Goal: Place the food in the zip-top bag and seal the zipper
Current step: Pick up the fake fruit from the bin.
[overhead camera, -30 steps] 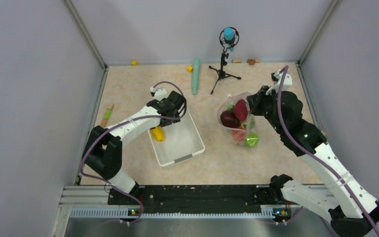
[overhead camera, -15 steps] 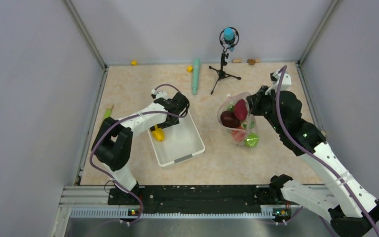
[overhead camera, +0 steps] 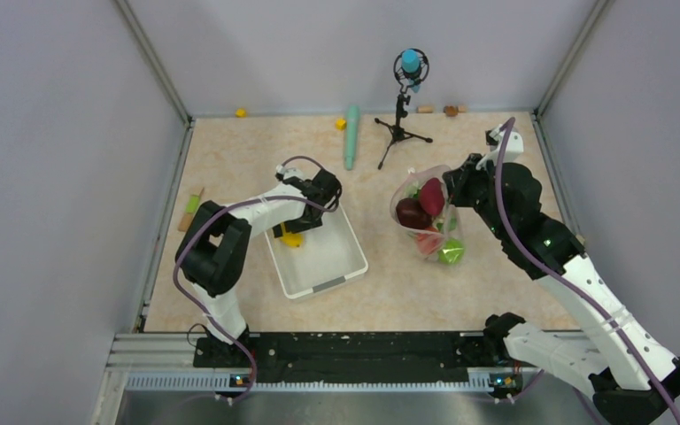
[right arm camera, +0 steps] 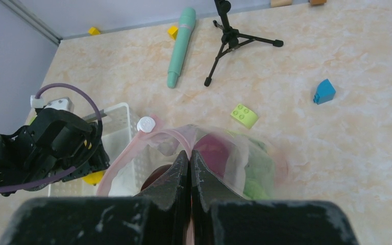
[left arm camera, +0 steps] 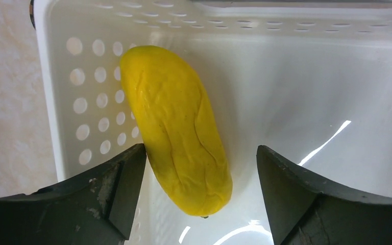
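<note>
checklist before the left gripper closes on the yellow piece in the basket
1. Left gripper open: ok.
2. Yellow piece between the jaws, though off centre: ok.
3. Jaws clear of the white basket wall: cannot tell.
4. Right gripper shut on the zip-top bag at its mouth: ok.
5. Bag mouth open enough to take the piece: cannot tell.

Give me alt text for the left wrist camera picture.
A yellow corn-like toy lies in a white perforated basket, its near end between the open fingers of the left gripper. Beige table shows at the left edge.
</note>
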{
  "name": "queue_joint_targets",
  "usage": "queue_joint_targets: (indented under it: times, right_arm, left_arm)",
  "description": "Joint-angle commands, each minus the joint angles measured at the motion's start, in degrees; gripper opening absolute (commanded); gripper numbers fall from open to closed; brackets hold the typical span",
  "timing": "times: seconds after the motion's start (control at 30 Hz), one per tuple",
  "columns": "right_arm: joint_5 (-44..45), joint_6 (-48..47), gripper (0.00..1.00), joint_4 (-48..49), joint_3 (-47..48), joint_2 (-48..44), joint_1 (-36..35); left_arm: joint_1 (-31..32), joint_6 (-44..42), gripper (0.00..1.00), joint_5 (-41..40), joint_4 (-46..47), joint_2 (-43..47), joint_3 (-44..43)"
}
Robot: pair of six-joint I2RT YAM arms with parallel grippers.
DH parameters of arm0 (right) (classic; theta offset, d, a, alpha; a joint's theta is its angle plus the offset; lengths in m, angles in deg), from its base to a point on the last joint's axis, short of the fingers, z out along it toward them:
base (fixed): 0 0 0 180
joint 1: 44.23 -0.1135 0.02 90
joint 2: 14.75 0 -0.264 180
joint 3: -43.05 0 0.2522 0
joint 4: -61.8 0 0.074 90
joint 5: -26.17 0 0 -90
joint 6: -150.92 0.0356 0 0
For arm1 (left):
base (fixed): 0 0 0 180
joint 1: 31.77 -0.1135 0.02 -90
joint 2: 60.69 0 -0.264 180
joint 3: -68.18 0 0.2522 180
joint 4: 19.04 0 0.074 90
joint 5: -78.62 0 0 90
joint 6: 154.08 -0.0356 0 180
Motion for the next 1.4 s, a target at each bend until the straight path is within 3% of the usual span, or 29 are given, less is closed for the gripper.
queue_joint_targets:
  times: [0.0, 0.27, 0.63, 1.0, 1.1, 1.37]
  right_arm:
    - [1.43, -0.66, 0.0, 2.7, 0.36, -0.27, 0.47]
    - [1.94, -0.64, 0.0, 2.67, 0.26, -0.2, 0.47]
    - [1.91, -0.72, 0.0, 2.7, 0.38, 0.33, 0.48]
    - [2.32, -0.98, 0.0, 2.7, 0.25, 0.12, 0.46]
    - [2.65, -1.07, 0.0, 2.67, 0.31, 0.27, 0.48]
    - [2.02, -1.07, 0.0, 2.72, 0.47, 0.38, 0.47]
  left_arm:
    - [-0.44, -0.79, 0.83, 2.31, 3.28, 0.09, -0.51]
    - [-0.43, -5.92, 0.77, 13.18, 13.25, 3.46, 2.7]
    - [-0.77, -7.78, 0.74, 9.11, 12.53, 3.81, 2.37]
    - [-3.17, -10.71, 0.73, 11.94, 16.54, 2.48, 1.76]
    - [-3.34, -10.94, 0.58, 12.68, 16.29, 2.3, 1.61]
    - [-3.32, -11.24, 0.03, 12.72, 15.38, 7.82, 3.6]
